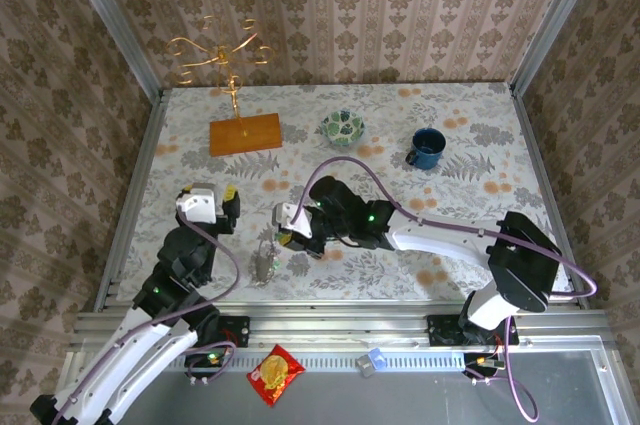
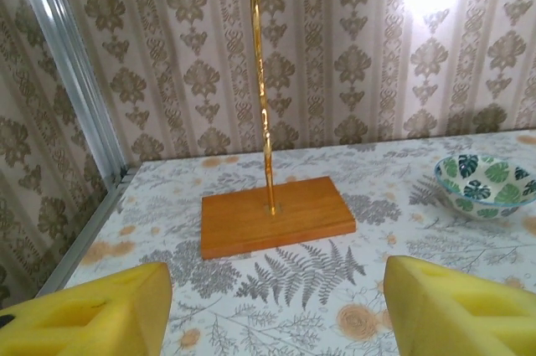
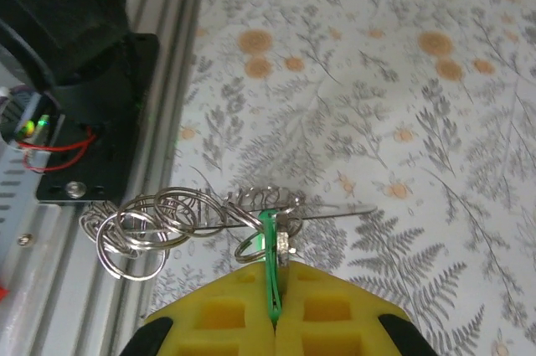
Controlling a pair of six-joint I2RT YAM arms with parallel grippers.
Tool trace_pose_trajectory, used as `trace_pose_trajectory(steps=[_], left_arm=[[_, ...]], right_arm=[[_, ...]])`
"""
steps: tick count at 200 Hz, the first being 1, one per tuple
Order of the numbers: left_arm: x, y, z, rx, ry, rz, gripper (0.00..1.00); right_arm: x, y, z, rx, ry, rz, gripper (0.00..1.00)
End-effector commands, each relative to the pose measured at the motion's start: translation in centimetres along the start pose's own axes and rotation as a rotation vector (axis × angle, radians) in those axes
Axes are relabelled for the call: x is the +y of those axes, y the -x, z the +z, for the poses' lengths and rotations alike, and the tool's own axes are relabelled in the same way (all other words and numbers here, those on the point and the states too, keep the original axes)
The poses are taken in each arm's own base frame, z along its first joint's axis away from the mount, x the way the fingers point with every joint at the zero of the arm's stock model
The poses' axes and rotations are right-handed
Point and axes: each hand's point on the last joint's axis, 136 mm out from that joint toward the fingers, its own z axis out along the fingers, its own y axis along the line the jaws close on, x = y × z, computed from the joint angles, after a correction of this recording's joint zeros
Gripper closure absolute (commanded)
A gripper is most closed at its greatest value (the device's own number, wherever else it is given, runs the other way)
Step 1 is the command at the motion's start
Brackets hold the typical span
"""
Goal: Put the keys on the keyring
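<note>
My right gripper (image 3: 275, 289) is shut on a green-headed key (image 3: 269, 251), which stands on edge between the yellow pads. The key's head sits in a tangle of small silver rings (image 3: 142, 230) and a wire coil. A thin dark wire, the keyring (image 3: 339, 214) seen edge-on, runs through that tangle well above the table. In the top view the right gripper (image 1: 287, 235) is near the table's front, with the ring bundle (image 1: 263, 263) just to its left. My left gripper (image 1: 228, 197) is open, its pads (image 2: 92, 314) wide apart with nothing between them.
A gold wire stand on a wooden base (image 1: 245, 133) (image 2: 276, 218) is at the back left. A patterned green bowl (image 1: 342, 126) (image 2: 486, 187) and a blue mug (image 1: 427, 148) are at the back. A red-and-yellow packet (image 1: 275, 375) lies off the table's front.
</note>
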Motion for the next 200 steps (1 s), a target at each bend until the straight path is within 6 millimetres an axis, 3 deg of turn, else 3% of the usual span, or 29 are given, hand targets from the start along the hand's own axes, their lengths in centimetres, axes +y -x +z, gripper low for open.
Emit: trace_pose_trajectory(steps=[1, 41, 99, 120, 155, 200], left_arm=[[0.4, -0.4, 0.2, 0.037, 0.021, -0.046, 0.32], [0.0, -1.7, 1.0, 0.062, 0.011, -0.079, 0.32], [-0.5, -3.4, 2.4, 0.123, 0.010, -0.055, 0.32], [-0.5, -4.0, 2.7, 0.145, 0.012, -0.046, 0.32], [-0.3, -4.5, 3.0, 0.153, 0.020, -0.042, 0.32], [-0.4, -5.2, 3.4, 0.169, 0.019, -0.035, 0.32]], right_arm=[[-2.6, -2.9, -0.6, 0.078, -0.087, 0.039, 1.00], [-3.7, -10.5, -2.8, 0.370, -0.121, -0.009, 1.00], [-4.5, -17.4, -6.1, 0.663, -0.162, -0.091, 0.98], [-4.5, -19.2, -7.0, 0.740, -0.168, -0.113, 0.97], [-3.4, -21.1, -8.6, 0.833, -0.130, -0.115, 0.83], [-4.4, -22.7, -11.7, 0.960, -0.198, -0.128, 0.72]])
